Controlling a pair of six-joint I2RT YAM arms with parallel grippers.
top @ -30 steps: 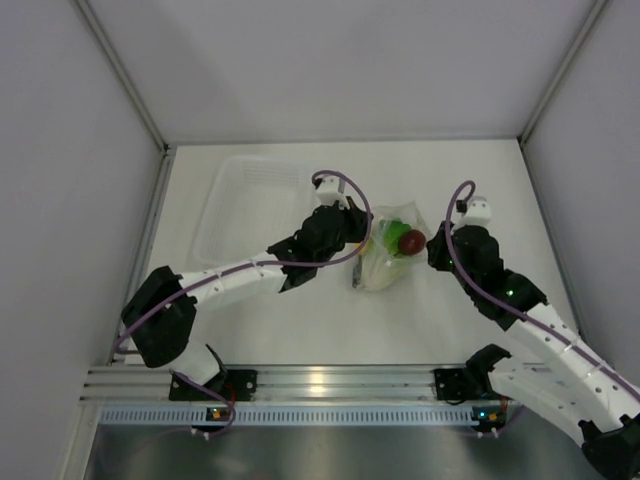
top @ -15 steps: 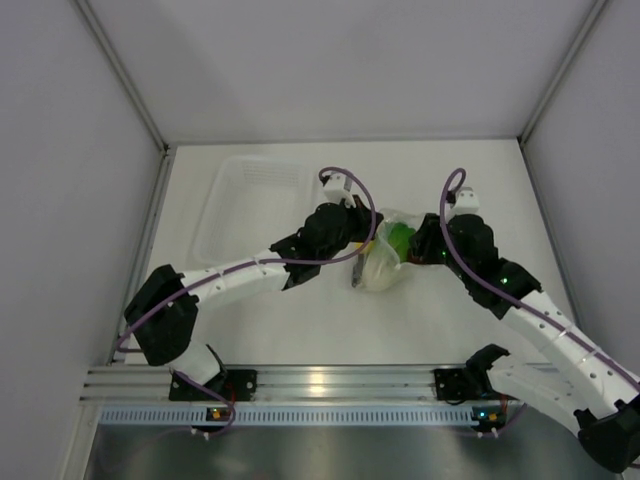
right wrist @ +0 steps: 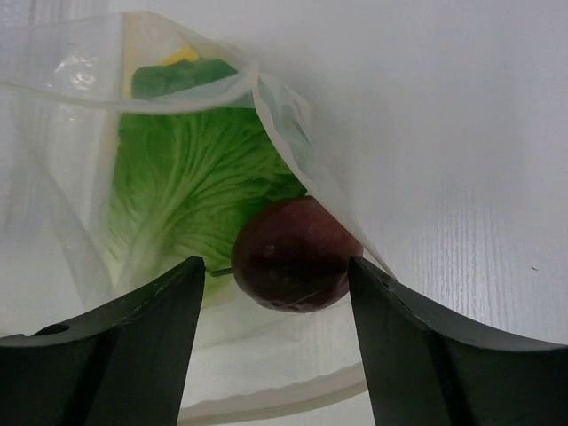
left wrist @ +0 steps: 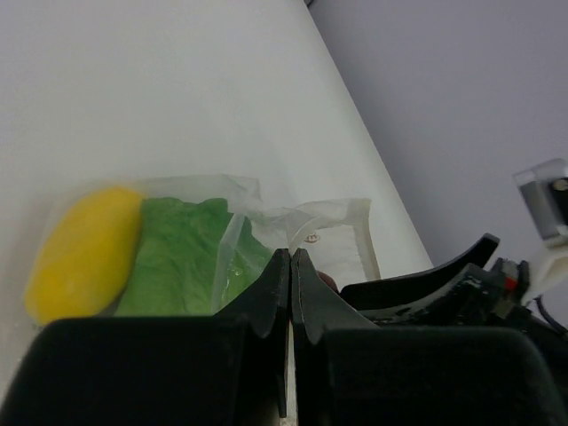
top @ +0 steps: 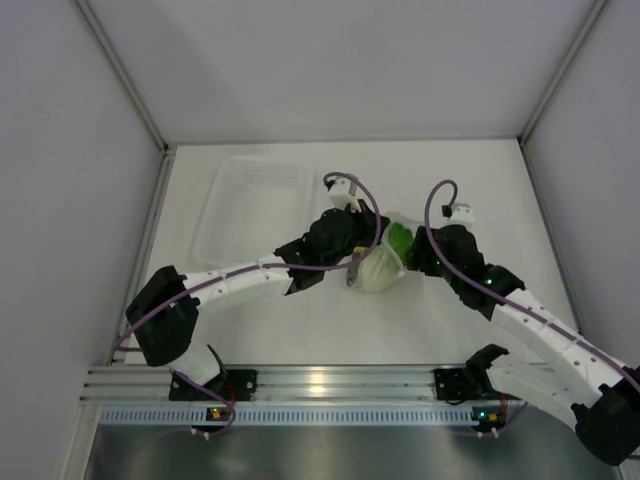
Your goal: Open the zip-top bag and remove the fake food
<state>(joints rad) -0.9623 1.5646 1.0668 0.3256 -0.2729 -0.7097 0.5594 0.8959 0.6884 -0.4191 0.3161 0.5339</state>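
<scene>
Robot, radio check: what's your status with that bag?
Left gripper shut on bag edge. Right gripper open, red fruit dead ahead. Lettuce, yellow piece inside bag. Nothing blocking.

Zip-top bag (right wrist: 191,96) gapes open; red fruit (right wrist: 293,266) fills its mouth.

A clear rectangular plastic tray (top: 252,208) lies flat on the white table (top: 300,325), in its far-left part. A finely ribbed patch shows in the tray's floor at its far end. Left of the tray a slanted metal frame post (top: 120,72) runs along the table's edge, with a grey wall panel (top: 60,150) beyond it. Another grey panel (top: 330,60) stands behind the tray, past the table's far edge. Well nearer than the tray, an aluminium rail (top: 330,380) crosses the table's near edge, and a perforated white strip (top: 350,413) lies just nearer than that rail.
</scene>
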